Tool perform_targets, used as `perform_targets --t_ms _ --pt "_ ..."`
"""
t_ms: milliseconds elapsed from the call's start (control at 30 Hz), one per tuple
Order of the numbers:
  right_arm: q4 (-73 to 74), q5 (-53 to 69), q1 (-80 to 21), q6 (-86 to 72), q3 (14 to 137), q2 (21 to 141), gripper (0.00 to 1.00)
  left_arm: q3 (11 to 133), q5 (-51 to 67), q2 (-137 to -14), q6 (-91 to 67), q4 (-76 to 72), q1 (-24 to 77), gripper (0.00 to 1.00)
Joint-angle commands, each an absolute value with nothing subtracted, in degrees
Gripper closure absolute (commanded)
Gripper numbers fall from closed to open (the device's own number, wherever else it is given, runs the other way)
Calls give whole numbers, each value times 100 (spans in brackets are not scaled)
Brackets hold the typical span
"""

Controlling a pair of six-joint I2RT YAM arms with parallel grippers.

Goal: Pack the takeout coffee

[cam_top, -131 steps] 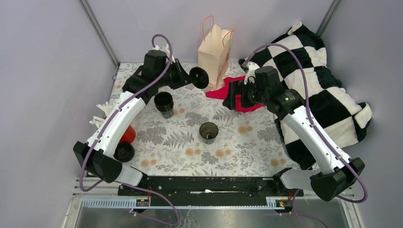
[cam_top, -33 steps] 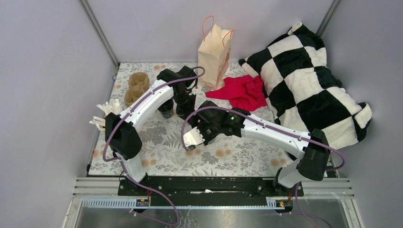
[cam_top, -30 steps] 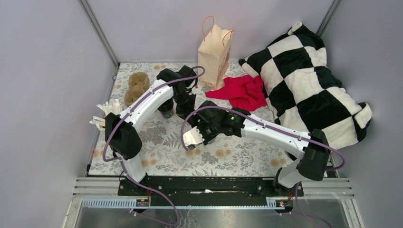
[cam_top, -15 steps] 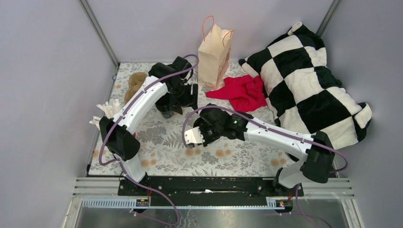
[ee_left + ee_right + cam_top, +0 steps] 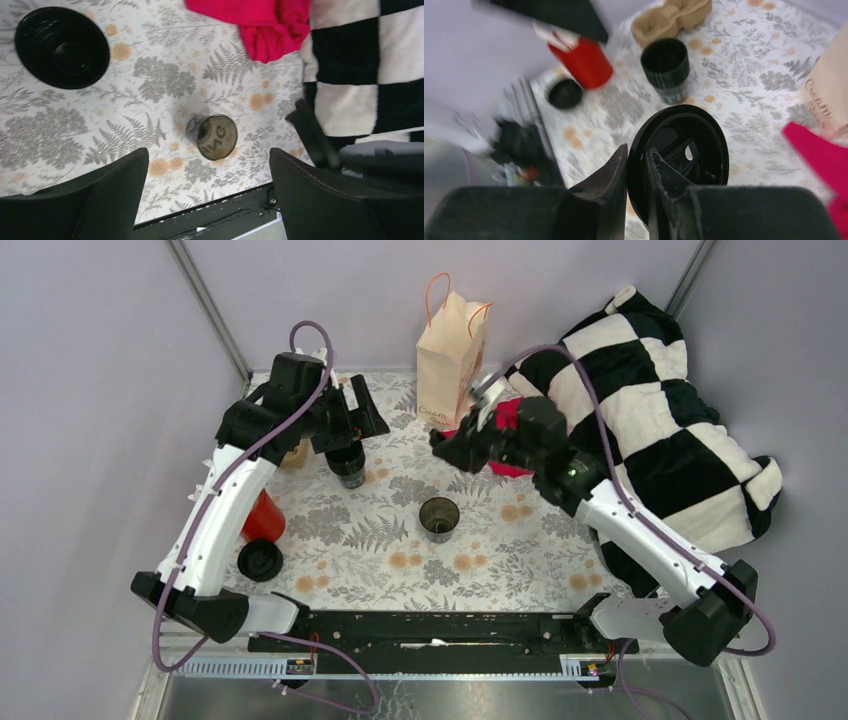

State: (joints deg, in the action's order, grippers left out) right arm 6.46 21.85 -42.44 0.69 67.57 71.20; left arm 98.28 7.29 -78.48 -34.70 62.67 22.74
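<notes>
Progress: nothing packed yet. Your small smoky see-through tapered disposable coffee cup [image 5: 439, 518] stands lidless at centre of the bench [image 5: 540, 560].
Bag: tan paper handled bag [image 5: 452, 345], upright at 12 o'clock.
Right claw [image 5: 636, 150]: clamped on the round black plastic lid [image 5: 684, 150], arm reaching toward 12 o'clock.
Left claw [image 5: 352, 422]: spread, empty, hovering at 10 o'clock.
Remaining: you still have to lid and bag the cup.

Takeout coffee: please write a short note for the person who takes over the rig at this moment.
Left gripper: open, empty, raised by the ribbed black cup.
Right gripper: shut on a black lid, in the air near the paper bag.
Second cup: in the middle; both cups uncovered.
Spare lid: lies by the red cup.
Done: lid picked up.
Left: cap a cup, put it in the bag.
</notes>
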Motion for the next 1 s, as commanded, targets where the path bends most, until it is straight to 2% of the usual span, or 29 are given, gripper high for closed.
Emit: perform_targets --t_ms 0,67,133,233,300,400,467,767,967 --pt "-1341 3875 -3067 -4242 6440 7387 100 9457 1250 -7592 -3630 5140 2285 5" --pt "-2369 4759 -2512 -5633 6279 7737 100 9391 1515 -7584 -3617 5013 2285 3" --pt "-4148 5459 -2138 -7336 5977 8226 100 9323 1843 -7610 -3599 4895 2290 1" --pt "-6911 5437 -1923 -9769 5595 8943 100 9171 2281 -7546 -3551 4608 2289 1" --pt "-7618 5285 -1916 -10613 5469 9259 100 9078 2489 -7465 -3494 4344 2334 1" --pt "-7625 5046 -1908 -10810 5262 9305 100 9016 2521 -7425 -3407 4101 2528 1" --pt "-7097 5078 -1912 -10484 5262 9187 100 9061 2415 -7535 -3445 4096 2799 1" --pt "-6020 4963 -1912 -10011 5049 8896 100 9567 1261 -8266 -3681 4251 3791 1" --pt "-6091 4963 -1911 -10049 5041 8886 100 9749 882 -8537 -3578 4307 4012 1"
